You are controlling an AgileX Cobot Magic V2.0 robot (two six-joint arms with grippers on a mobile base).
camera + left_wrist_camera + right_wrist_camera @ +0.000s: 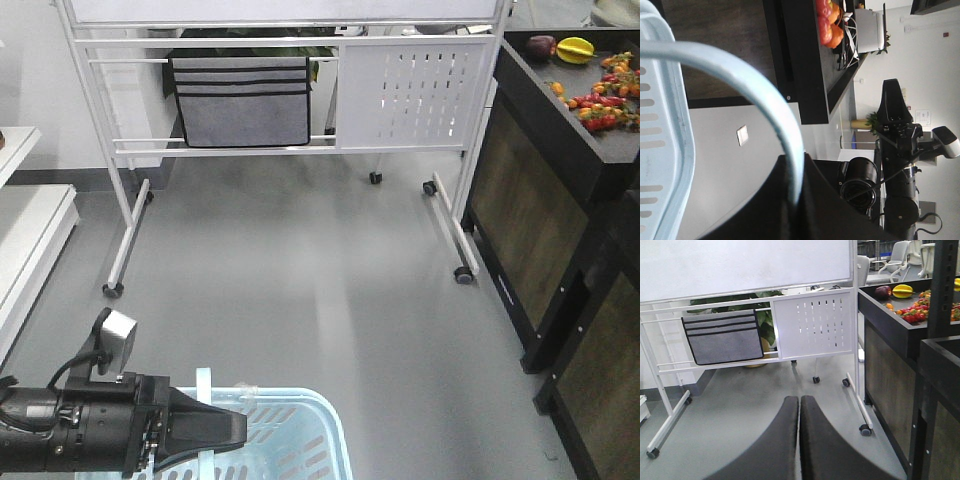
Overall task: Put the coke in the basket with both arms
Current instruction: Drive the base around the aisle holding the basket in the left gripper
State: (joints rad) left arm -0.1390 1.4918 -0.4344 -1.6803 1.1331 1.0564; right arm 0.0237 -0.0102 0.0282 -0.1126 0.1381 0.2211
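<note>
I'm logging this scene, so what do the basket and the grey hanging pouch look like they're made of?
The basket looks like light blue moulded plastic, smooth and slightly glossy, with slotted walls. The pouch looks like grey fabric, matt and perhaps felt, with black trim along its pockets.

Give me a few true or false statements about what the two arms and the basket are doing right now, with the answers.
1. The left fingers grip the basket's handle. True.
2. The right fingers hold the coke. False: they are shut on nothing, and no coke is in view.
3. A grey pouch hangs on the whiteboard stand. True.
4. The basket sits on the black counter. False: it is low by the left fingers, apart from the counter, which holds fruit.
</note>
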